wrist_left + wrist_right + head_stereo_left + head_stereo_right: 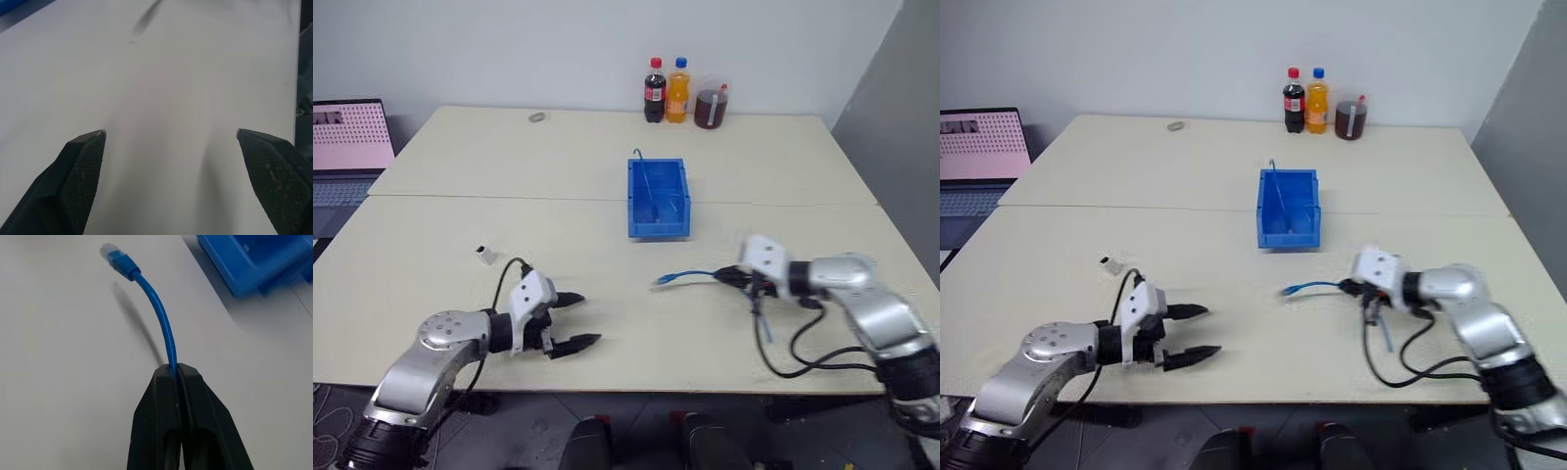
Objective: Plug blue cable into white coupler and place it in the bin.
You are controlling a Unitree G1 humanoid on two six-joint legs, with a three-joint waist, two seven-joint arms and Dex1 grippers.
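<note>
My right gripper point(732, 277) is shut on the blue cable point(687, 276) and holds it just above the table, right of centre. In the right wrist view the cable point(159, 313) arches out of the shut fingers point(161, 396), its clear plug at the far tip. The cable's other end hangs down behind the gripper. The white coupler point(487, 256) lies on the table at the left, apart from both grippers. My left gripper point(589, 318) hovers open near the front edge, a little right of the coupler, with nothing between its fingers point(80, 166). The bin point(658, 227) stands mid-table beyond the cable.
Three bottles point(680, 93) stand at the table's far edge. A small grey disc point(537, 117) lies at the back left. A laptop point(347, 147) sits off the table's left side. Black wires point(803, 357) loop under my right arm.
</note>
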